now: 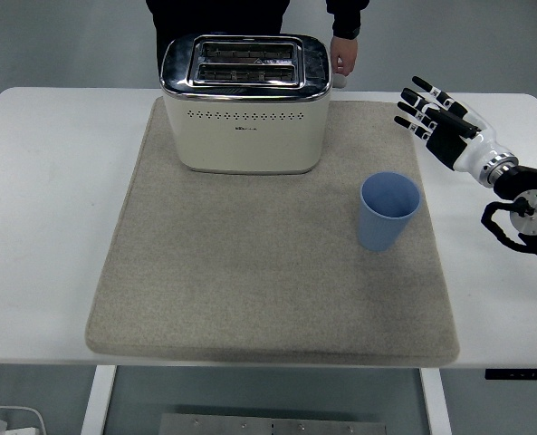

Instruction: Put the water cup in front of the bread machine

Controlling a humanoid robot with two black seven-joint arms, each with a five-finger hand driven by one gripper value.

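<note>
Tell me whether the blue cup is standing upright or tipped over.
Upright. The blue cup stands on its base on the grey mat, its round open mouth facing up.

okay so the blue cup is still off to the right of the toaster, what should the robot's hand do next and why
Probably bring the right hand down and left toward the blue cup to grasp it. The hand hovers open, fingers spread, beyond and to the right of the cup, touching nothing. The cup stands upright on the grey mat, right of the spot in front of the toaster, so it must be gripped before moving.
</note>
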